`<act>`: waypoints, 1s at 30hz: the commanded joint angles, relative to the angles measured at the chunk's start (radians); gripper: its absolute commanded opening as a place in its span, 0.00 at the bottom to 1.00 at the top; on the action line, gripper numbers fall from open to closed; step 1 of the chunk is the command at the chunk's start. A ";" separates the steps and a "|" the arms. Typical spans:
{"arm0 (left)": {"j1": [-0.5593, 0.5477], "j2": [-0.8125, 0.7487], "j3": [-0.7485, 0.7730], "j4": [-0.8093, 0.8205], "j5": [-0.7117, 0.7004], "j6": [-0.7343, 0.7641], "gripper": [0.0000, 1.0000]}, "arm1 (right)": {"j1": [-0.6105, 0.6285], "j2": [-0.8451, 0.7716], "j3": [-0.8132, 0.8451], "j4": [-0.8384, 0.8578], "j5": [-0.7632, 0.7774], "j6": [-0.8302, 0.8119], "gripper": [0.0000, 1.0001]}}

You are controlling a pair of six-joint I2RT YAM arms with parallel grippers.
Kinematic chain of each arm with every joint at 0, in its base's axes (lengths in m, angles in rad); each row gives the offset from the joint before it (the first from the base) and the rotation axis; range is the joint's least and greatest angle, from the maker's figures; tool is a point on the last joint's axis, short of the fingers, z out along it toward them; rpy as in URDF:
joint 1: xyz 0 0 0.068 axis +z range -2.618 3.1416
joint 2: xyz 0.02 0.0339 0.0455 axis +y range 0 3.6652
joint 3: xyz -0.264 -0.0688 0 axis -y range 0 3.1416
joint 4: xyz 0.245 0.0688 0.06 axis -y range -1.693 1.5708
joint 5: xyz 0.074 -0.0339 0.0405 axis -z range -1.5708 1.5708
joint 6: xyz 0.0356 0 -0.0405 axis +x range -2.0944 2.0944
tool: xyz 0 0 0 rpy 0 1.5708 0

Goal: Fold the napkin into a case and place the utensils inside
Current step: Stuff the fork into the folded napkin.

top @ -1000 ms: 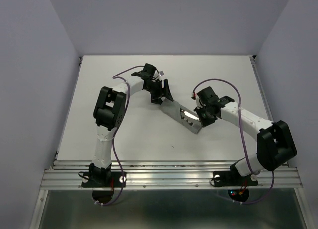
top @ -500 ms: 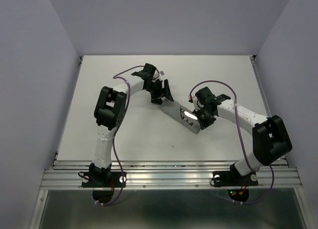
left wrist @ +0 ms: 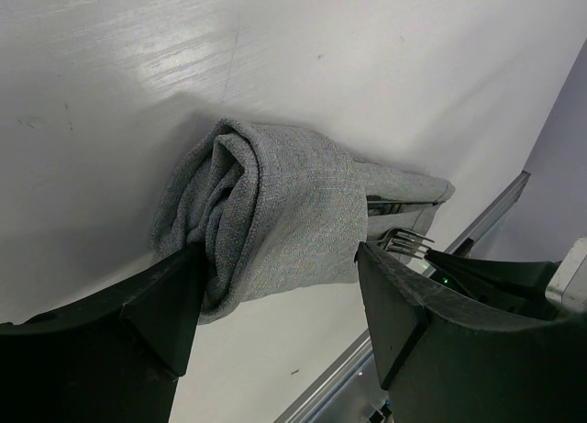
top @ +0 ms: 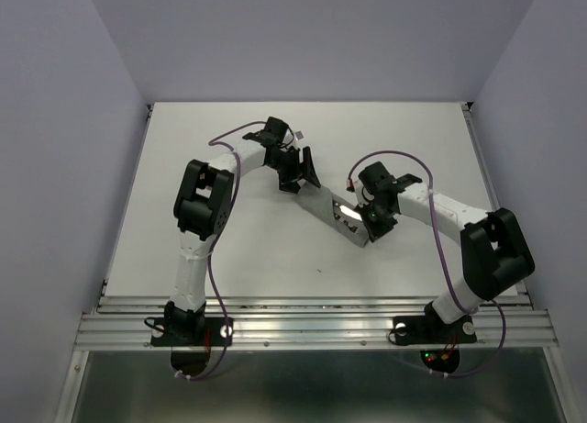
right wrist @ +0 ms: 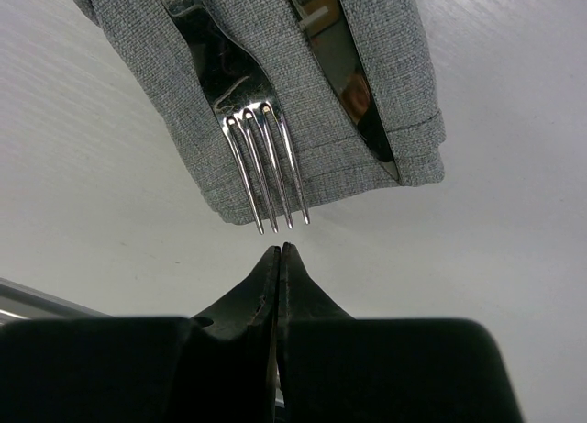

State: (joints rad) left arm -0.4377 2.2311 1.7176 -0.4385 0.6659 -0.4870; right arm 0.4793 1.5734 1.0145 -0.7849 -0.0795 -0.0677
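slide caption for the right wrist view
Shut right gripper faces the tines of a fork sticking out of the grey napkin case, knife alongside

Remote check of the enclosure. The white table (top: pixel 229 249) has a matte, faintly streaked top with one small dark speck (top: pixel 319 271) near the front. It is boxed in on three sides. The back wall (top: pixel 312 38), left wall (top: pixel 55 166) and right wall (top: pixel 550 120) are plain pale lavender-grey panels. A ribbed aluminium rail (top: pixel 312 327) runs along the near edge, and I cannot make out the darker grey-green surface (top: pixel 312 391) below it. Light is even, with a soft glare patch (left wrist: pixel 174 61) on the tabletop.
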 commanded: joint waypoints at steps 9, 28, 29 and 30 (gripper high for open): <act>-0.006 -0.025 0.005 0.009 0.023 0.019 0.77 | 0.005 0.000 0.036 0.024 -0.039 -0.015 0.01; -0.007 -0.031 -0.006 0.020 0.021 0.010 0.77 | 0.005 0.025 0.091 0.049 -0.037 -0.018 0.01; -0.007 -0.031 -0.006 0.020 0.020 0.010 0.77 | 0.005 0.025 0.091 0.050 -0.034 -0.020 0.01; -0.007 -0.031 -0.007 0.018 0.020 0.010 0.77 | 0.005 0.027 0.091 0.049 -0.031 -0.020 0.01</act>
State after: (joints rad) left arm -0.4377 2.2311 1.7168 -0.4370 0.6659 -0.4873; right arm 0.4793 1.5997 1.0615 -0.7704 -0.1123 -0.0753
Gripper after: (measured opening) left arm 0.767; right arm 0.014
